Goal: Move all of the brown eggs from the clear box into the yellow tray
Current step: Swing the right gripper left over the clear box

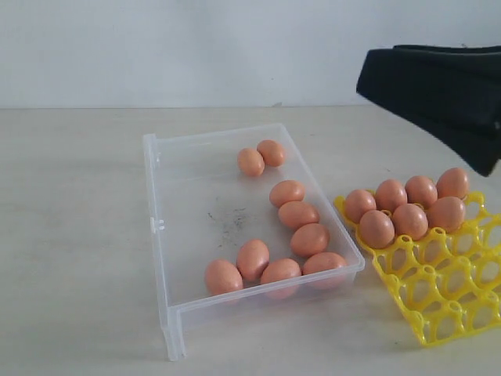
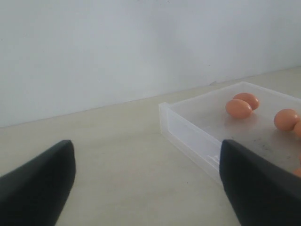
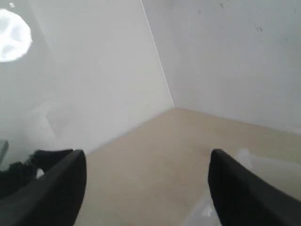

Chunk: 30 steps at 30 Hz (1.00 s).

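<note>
The clear box [image 1: 156, 204] lies mid-table with several brown eggs [image 1: 297, 215] inside: two at its far end and the others along its right wall and near end. To its right sits the yellow tray [image 1: 454, 301], whose far cups hold several brown eggs [image 1: 409, 219]. My right gripper [image 1: 391, 78] hangs open and empty above the tray's far side. In the right wrist view the right gripper [image 3: 148, 160] frames table, the pale wall and an edge of the clear box. The left gripper [image 2: 146, 150] is open and empty over bare table, just left of the clear box [image 2: 188, 127]. Eggs [image 2: 238, 108] show in the box's far end.
A pale wall runs behind the table. The near half of the yellow tray [image 1: 438, 321] has open cups. Bare tabletop [image 1: 70, 235] stretches left of the box and in front of it.
</note>
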Tool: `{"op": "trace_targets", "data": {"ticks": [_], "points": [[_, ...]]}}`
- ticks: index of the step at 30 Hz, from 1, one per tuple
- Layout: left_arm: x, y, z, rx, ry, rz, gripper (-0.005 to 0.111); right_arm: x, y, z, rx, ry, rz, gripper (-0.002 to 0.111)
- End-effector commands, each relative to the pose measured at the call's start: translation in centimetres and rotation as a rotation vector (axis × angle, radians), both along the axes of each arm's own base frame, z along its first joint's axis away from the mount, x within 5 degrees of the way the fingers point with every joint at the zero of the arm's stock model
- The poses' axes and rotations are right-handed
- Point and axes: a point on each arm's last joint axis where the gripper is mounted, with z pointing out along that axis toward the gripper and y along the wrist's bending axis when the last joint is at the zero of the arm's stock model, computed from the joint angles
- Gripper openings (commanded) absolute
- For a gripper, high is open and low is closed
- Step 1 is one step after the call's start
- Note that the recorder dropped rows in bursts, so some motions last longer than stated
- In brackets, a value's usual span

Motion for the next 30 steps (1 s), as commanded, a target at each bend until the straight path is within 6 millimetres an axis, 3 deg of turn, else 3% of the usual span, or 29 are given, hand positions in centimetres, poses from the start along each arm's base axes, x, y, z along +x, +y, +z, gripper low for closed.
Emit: {"op": "trace_targets", "data": {"ticks": [1,7,12,20,30], "points": [[0.0,0.0,0.0,-0.015,-0.004,-0.003,0.078,1.7,0.6,0.1,-0.176,0.090,-0.059,0.065],[0.0,0.0,0.0,-0.015,-0.004,-0.003,0.078,5.0,3.7,-1.2,-0.340,0.200,-0.007,0.049],[0.0,0.0,0.0,-0.015,-0.004,-0.003,0.078,7.8,5.3,-1.5,-0.376,0.203,-0.090,0.049],[0.0,0.0,0.0,-0.015,-0.004,-0.003,0.078,11.2,5.3,-3.6,-0.196,0.431,-0.321,0.049],[0.0,0.0,0.0,-0.015,-0.004,-0.003,0.078,15.5,7.4,-7.6,-0.247,0.522,-0.294,0.049]]}}
